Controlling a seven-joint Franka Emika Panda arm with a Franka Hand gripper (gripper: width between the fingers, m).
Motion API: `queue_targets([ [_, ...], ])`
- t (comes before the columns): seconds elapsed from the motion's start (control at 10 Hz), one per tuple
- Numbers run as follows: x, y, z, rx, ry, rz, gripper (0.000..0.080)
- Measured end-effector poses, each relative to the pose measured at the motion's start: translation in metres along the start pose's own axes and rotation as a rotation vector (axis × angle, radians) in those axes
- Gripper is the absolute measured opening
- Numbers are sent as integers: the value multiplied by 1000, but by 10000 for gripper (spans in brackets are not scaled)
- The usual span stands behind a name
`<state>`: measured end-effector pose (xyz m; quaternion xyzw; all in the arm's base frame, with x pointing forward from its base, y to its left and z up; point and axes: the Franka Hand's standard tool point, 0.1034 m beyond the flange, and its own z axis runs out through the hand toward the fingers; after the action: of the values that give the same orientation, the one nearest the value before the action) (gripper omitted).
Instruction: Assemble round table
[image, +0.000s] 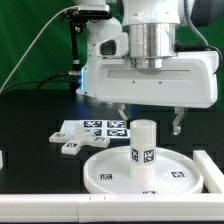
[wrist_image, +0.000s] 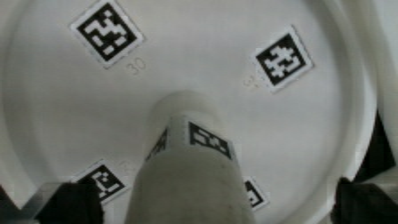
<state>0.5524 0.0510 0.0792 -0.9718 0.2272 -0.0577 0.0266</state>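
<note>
The hand (image: 150, 123) hangs empty, fingers spread wide either side above the leg (image: 144, 148), which stands upright at the middle of the disc (image: 108, 172) on the near surface (image: 35, 140), apparently lined up to grip it.

We are viewing the arm (image: 105, 45), its glossy white rounded shells giving way to a brushed silver cylinder at the wrist (image: 150, 40), while the gripper (image: 149, 124) is showing a broad white boxy housing and two slim dark fingers (image: 178, 122).
</note>
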Motion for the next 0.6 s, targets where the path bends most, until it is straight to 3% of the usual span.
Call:
queue_targets([
  [0.2,2,1,0,-5,12,-182,649],
  [0.5,9,-9,-7,-39,9,-796,649],
  [0.6,13,-12,-10,-44,77,-843,649],
])
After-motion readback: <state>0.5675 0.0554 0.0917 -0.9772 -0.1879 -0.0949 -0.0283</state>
